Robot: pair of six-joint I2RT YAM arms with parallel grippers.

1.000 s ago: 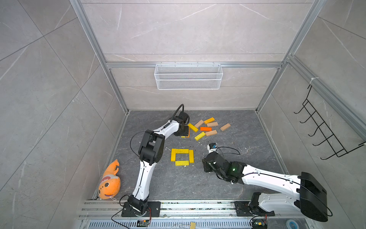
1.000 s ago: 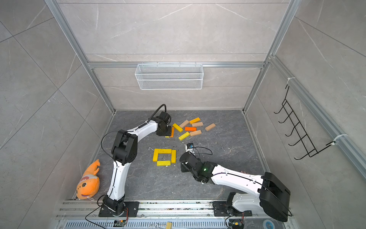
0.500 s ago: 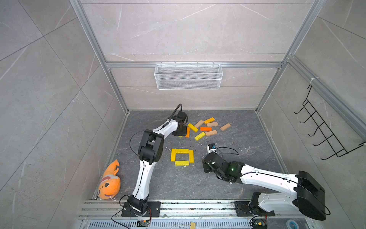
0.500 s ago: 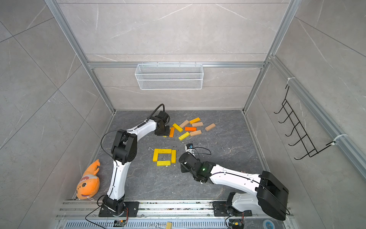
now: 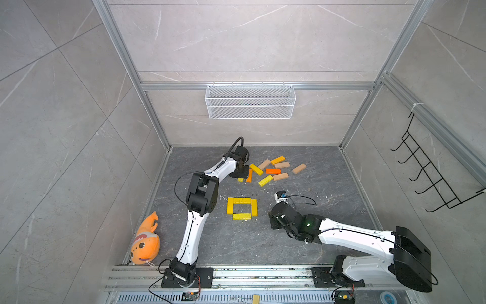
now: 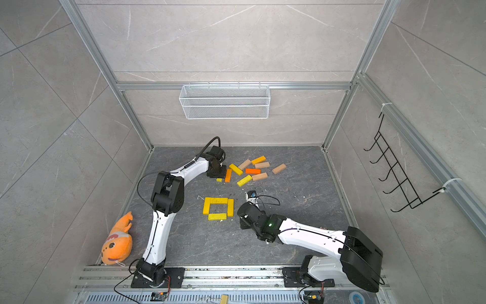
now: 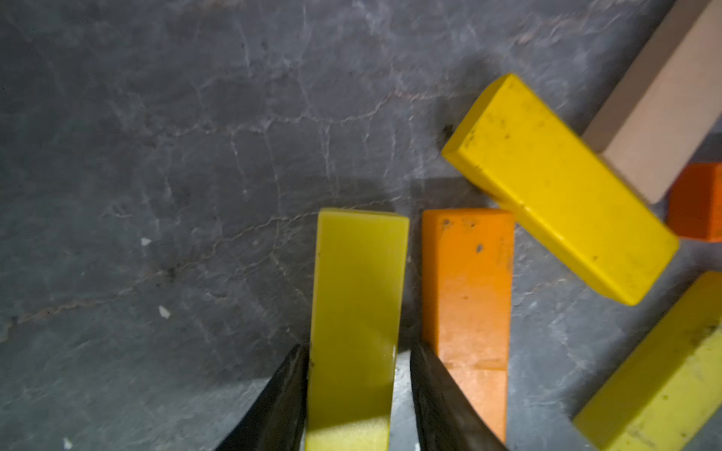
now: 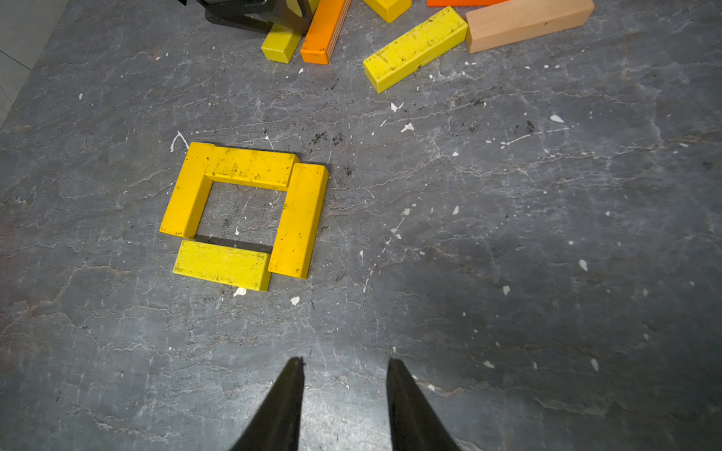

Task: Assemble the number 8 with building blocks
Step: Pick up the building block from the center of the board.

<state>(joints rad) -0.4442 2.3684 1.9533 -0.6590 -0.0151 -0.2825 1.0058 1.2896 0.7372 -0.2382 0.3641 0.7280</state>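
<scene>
Most of the yellow block — not yet clamped — hides under the left tool.

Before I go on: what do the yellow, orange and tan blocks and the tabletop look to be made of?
Tan block: bare wood, grain visible, matte. Yellow blocks: probably painted wood, paint scuffed with dark marks. Orange block: painted, pale layered edge suggests plywood. Tabletop: dark stone-look slab, pale veins; real stone or print, unclear.

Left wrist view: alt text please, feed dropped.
The left gripper straddles one end of a yellow-green wooden bar over a grey veined floor. An orange wooden bar lies alongside; a yellow wooden bar and a tan wooden bar lie angled beyond.
</scene>
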